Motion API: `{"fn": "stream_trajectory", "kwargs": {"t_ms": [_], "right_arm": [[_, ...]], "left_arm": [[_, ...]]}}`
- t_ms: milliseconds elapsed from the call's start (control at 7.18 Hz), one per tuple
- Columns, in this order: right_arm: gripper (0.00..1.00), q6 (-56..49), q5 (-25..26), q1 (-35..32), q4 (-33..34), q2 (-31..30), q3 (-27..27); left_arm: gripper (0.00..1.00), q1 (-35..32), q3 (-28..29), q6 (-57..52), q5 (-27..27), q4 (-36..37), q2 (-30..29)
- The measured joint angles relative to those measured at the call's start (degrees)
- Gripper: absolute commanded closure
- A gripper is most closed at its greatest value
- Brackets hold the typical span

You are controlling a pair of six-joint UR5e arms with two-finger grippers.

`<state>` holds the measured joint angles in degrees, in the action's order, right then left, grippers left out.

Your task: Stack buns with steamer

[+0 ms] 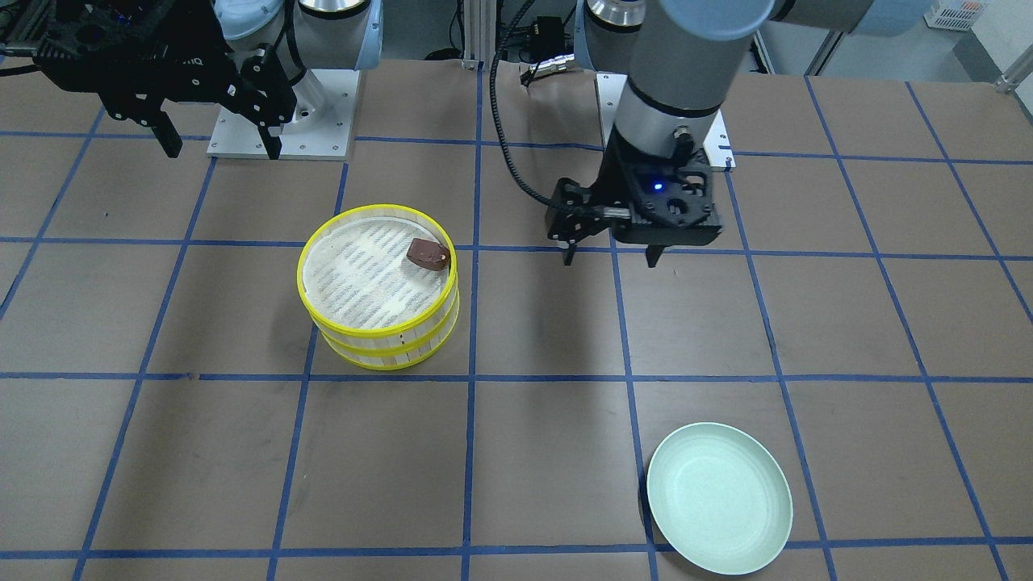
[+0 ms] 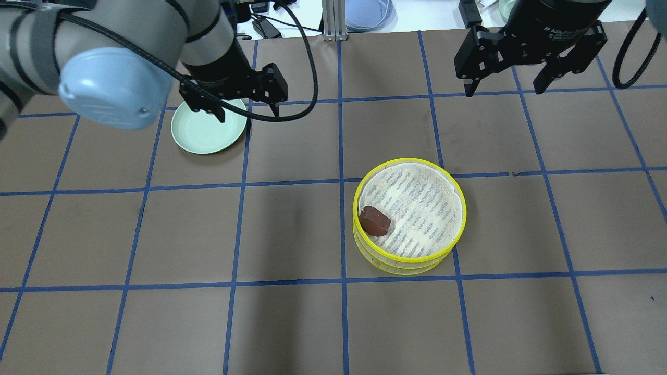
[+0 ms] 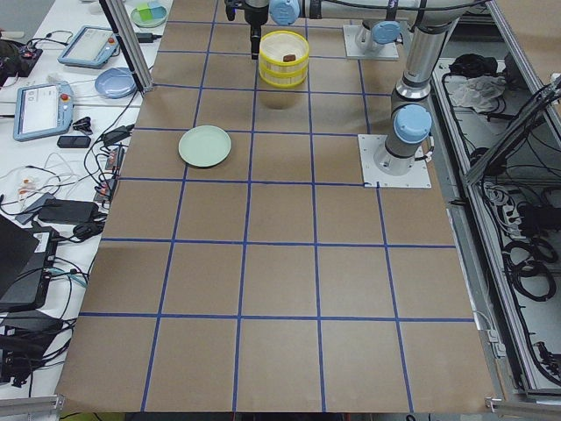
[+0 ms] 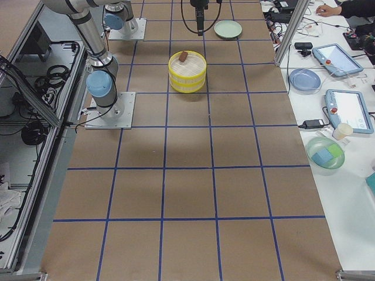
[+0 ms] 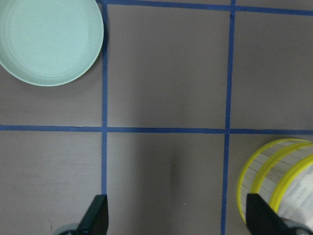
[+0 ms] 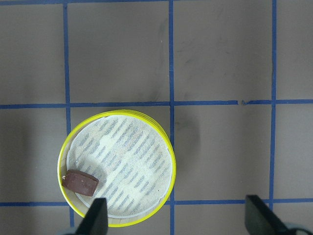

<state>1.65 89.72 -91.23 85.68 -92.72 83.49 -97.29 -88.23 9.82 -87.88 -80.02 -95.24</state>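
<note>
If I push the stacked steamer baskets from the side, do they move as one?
Probably not: the top basket just rests on the lower basket, no catch visible, so a high push may slide it off. Thin slatted walls suggest they're light. The brown bun by the rim could shift.

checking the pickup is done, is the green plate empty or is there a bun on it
Empty: the green plate shows only bare surface, front and overhead. The brown bun lies in the top steamer tier.
</note>
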Motion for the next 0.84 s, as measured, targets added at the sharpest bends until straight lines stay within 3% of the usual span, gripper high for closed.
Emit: {"fn": "stream_trajectory", "kwargs": {"t_ms": [836], "right_arm": [[0.0, 0.0, -0.1, 0.1, 0.0, 0.0, 0.0]], "left_arm": [[0.0, 6.3, 3.2, -5.6, -1.6, -5.4, 3.6]]}}
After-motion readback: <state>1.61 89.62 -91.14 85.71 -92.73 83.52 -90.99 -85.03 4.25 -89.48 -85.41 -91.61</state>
